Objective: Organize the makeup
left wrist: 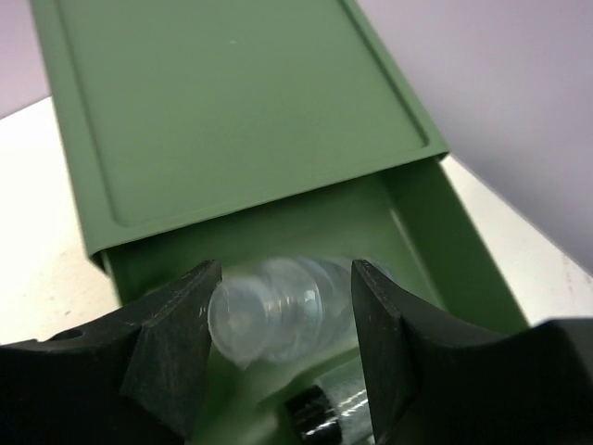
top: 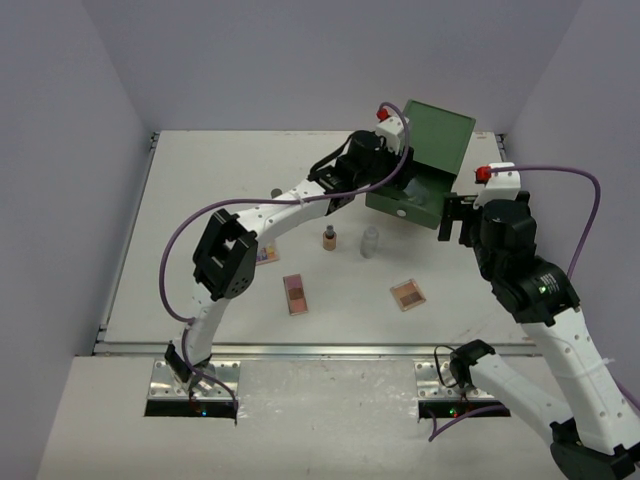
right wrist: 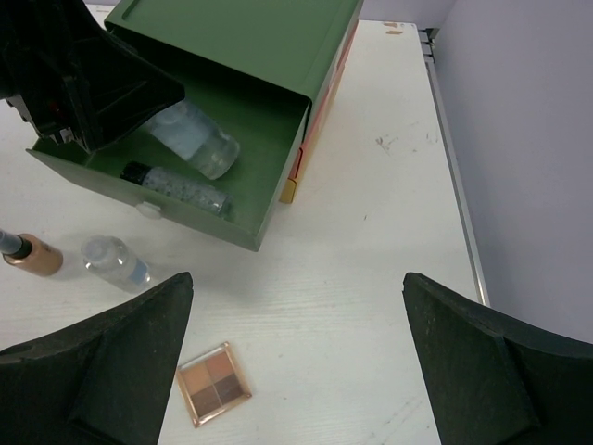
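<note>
My left gripper hangs over the open green drawer with its jaws apart. A clear bottle, blurred, lies loose between them. In the right wrist view this bottle rests tilted inside the drawer, beside a glittery tube with a black cap. On the table stand a tan tube and a small clear bottle, with palettes at the front and front right. My right gripper is open and empty, above a four-colour palette.
The green drawer box stands at the back right, with orange and yellow drawer fronts under the green one. A third palette lies half hidden under my left arm. A small dark item sits at the back left.
</note>
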Robot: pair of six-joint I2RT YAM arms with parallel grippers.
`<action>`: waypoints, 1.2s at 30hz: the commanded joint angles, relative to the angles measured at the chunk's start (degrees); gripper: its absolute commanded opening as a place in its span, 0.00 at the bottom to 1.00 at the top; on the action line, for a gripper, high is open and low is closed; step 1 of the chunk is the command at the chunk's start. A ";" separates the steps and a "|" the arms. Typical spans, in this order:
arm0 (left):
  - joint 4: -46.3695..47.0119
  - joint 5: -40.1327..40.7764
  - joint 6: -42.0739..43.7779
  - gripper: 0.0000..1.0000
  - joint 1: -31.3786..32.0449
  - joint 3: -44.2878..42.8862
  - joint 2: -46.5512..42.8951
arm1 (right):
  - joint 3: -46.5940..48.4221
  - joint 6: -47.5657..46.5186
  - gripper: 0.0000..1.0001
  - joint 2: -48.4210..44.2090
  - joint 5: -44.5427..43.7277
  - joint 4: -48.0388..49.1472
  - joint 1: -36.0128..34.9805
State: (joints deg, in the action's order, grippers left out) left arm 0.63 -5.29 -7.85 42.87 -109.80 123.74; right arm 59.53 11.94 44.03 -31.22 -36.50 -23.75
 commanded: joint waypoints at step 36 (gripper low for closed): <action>-21.03 13.90 18.71 0.74 -16.51 -2.82 -23.25 | -33.10 1.08 0.78 -0.23 31.27 37.52 -11.32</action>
State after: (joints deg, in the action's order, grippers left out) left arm -15.00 3.52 8.12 30.96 -119.76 108.85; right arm 34.43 9.03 43.83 15.36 -17.14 -27.53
